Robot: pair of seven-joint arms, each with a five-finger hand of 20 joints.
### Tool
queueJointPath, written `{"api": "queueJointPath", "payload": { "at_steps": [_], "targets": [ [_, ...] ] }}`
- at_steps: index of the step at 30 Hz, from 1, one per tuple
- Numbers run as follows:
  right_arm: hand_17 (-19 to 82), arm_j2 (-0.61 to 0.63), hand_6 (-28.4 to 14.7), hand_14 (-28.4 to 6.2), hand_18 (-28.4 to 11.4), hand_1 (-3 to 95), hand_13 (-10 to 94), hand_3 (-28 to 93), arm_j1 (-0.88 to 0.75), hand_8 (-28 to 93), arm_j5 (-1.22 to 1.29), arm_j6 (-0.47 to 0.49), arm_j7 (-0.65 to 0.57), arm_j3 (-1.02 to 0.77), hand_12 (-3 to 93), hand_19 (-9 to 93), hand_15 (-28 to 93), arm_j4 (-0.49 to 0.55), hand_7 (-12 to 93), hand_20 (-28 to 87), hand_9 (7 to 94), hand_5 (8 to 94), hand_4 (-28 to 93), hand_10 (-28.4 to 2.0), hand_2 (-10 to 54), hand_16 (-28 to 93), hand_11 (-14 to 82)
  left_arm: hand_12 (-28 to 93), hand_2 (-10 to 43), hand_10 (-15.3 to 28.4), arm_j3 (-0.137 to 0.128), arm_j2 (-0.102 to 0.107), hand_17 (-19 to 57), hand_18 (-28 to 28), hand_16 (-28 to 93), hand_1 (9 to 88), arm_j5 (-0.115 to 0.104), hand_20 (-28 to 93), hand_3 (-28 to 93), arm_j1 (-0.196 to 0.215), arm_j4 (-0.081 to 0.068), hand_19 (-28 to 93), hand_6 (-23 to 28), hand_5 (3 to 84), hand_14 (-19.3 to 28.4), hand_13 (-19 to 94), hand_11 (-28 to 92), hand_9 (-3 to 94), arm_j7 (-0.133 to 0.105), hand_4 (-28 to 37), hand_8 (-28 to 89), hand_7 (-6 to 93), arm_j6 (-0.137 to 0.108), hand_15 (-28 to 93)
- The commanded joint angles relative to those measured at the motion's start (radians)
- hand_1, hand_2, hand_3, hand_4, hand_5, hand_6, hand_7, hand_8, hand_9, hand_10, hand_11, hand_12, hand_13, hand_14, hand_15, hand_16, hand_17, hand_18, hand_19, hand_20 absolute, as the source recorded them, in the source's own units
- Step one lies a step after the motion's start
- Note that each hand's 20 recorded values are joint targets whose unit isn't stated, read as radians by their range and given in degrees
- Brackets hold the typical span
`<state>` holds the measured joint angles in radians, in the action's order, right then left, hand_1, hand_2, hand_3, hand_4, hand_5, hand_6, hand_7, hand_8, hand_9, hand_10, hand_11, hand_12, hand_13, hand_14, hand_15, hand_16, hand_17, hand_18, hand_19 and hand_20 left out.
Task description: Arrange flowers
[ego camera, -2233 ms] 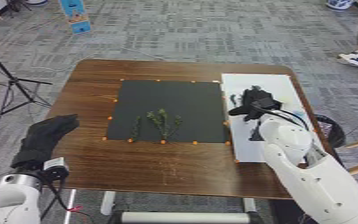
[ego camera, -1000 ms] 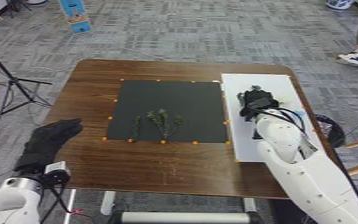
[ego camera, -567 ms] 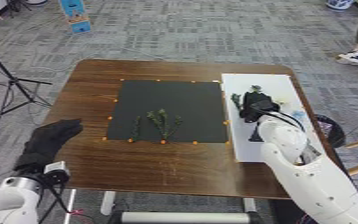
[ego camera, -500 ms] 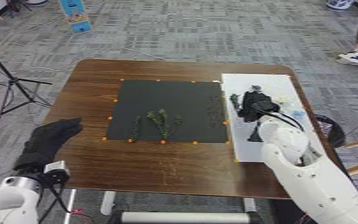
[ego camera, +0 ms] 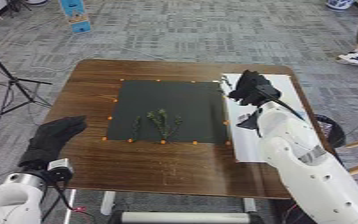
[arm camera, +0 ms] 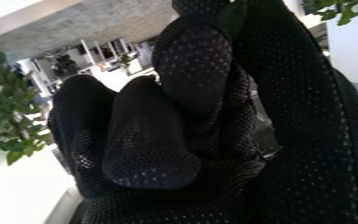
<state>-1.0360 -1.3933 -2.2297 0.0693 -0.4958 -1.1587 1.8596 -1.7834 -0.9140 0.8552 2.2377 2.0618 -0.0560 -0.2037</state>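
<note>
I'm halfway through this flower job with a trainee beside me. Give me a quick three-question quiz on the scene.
1. True or false: the green sprigs on the dark mat lie closer to its near edge than to its far edge.
2. In the head view, which surface is the right hand above? A) the dark mat's middle; B) the white sheet; C) the table's near left corner.
3. Fill in the colour: small ____ dots sit around the mat's edges.

Key: 1 true; 2 B; 3 orange.
</note>
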Motion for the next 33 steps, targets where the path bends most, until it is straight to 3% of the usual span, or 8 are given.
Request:
{"api": "queueJointPath", "payload": {
  "at_steps": [1, 5, 9, 12, 20, 23, 26, 33],
  "targets": [
    [67, -0.109, -1.4, -6.3, -19.9, 51.7, 91, 61, -0.020, 30, 0.038, 0.054, -0.066, 0.056, 27.5, 93, 71, 0.005, 26, 73, 93.7, 87.3, -1, -10.2, -9.5, 43, 47.8, 16, 3.4, 13.8, -0.034, 0.003, 8.7, 7.8, 1, 28.2, 0.001, 17, 70, 0.059, 0.032, 2, 4.1, 55.2, 15.0, 40, 22, 51.8, 0.031, -21.4, -6, 16.8, -0.019, 13],
    [67, -0.189, -1.6, -6.2, -20.0, 51.8, 91, 61, -0.037, 30, 0.060, 0.064, -0.102, 0.052, 26.8, 93, 71, -0.038, 25, 73, 93.7, 87.8, -1, -10.1, -9.5, 42, 48.5, 16, 3.4, 13.8, -0.039, 0.011, 8.7, 7.8, 1, 28.1, 0.007, 17, 70, 0.072, 0.040, 2, 4.1, 55.3, 15.0, 40, 22, 51.8, 0.039, -21.4, -6, 16.8, -0.018, 13],
    [68, -0.247, -1.8, -6.2, -20.0, 52.2, 92, 61, -0.031, 30, 0.053, 0.061, -0.123, 0.039, 26.2, 93, 70, -0.102, 25, 72, 93.7, 88.2, -1, -10.1, -9.5, 43, 48.8, 16, 3.5, 13.9, -0.020, 0.017, 8.7, 7.8, 1, 28.1, 0.012, 17, 70, 0.054, 0.035, 2, 4.1, 55.3, 15.0, 40, 22, 51.9, 0.034, -21.4, -6, 16.8, -0.020, 13],
    [68, -0.283, -1.8, -6.1, -19.9, 52.3, 92, 61, -0.046, 30, 0.029, 0.055, -0.133, 0.013, 25.8, 93, 70, -0.132, 25, 72, 93.7, 88.3, 0, -10.0, -9.5, 42, 49.2, 16, 3.5, 13.9, -0.017, 0.012, 8.7, 7.8, 1, 28.2, 0.016, 17, 70, 0.062, 0.039, 2, 4.0, 55.1, 14.9, 40, 22, 51.9, 0.035, -21.5, -7, 16.8, -0.016, 13],
    [68, -0.369, -2.0, -6.1, -20.0, 52.2, 92, 60, -0.087, 30, 0.007, 0.039, -0.168, -0.080, 25.2, 93, 70, -0.165, 25, 73, 93.7, 88.6, 0, -10.1, -9.5, 42, 49.7, 16, 3.5, 13.9, -0.040, 0.014, 8.7, 7.8, 1, 28.1, 0.021, 17, 70, 0.079, 0.046, 2, 4.3, 55.1, 15.0, 40, 22, 51.9, 0.038, -21.3, -6, 16.4, -0.010, 13],
    [68, -0.368, -2.0, -6.1, -19.9, 52.3, 92, 60, -0.090, 30, 0.013, 0.043, -0.178, -0.080, 25.0, 93, 70, -0.170, 25, 73, 93.7, 88.7, 0, -10.0, -9.5, 42, 49.7, 16, 3.5, 13.9, -0.033, 0.015, 8.7, 7.8, 1, 28.1, 0.020, 17, 70, 0.063, 0.044, 2, 4.3, 55.1, 15.0, 40, 22, 51.8, 0.031, -21.3, -6, 16.3, -0.009, 13],
    [68, -0.367, -2.0, -6.1, -19.9, 52.1, 92, 61, -0.095, 30, 0.020, 0.056, -0.181, -0.074, 24.9, 93, 70, -0.162, 25, 73, 93.7, 88.6, 0, -10.1, -9.5, 43, 49.8, 16, 3.5, 13.8, -0.038, 0.019, 8.7, 7.9, 1, 28.1, 0.025, 17, 70, 0.069, 0.044, 2, 4.3, 55.0, 15.0, 40, 22, 51.9, 0.039, -21.3, -6, 16.3, 0.009, 13],
    [68, -0.299, -2.0, -6.2, -19.9, 52.5, 92, 61, -0.093, 30, 0.032, 0.089, -0.155, 0.022, 24.7, 93, 70, -0.107, 25, 73, 93.7, 88.5, -1, -10.1, -9.5, 43, 49.9, 16, 3.5, 13.8, -0.071, 0.021, 8.5, 8.0, 1, 28.1, 0.027, 17, 70, 0.095, 0.058, 3, 4.3, 55.1, 15.1, 40, 22, 51.9, 0.042, -21.2, -6, 16.2, 0.001, 13]
  ]
}}
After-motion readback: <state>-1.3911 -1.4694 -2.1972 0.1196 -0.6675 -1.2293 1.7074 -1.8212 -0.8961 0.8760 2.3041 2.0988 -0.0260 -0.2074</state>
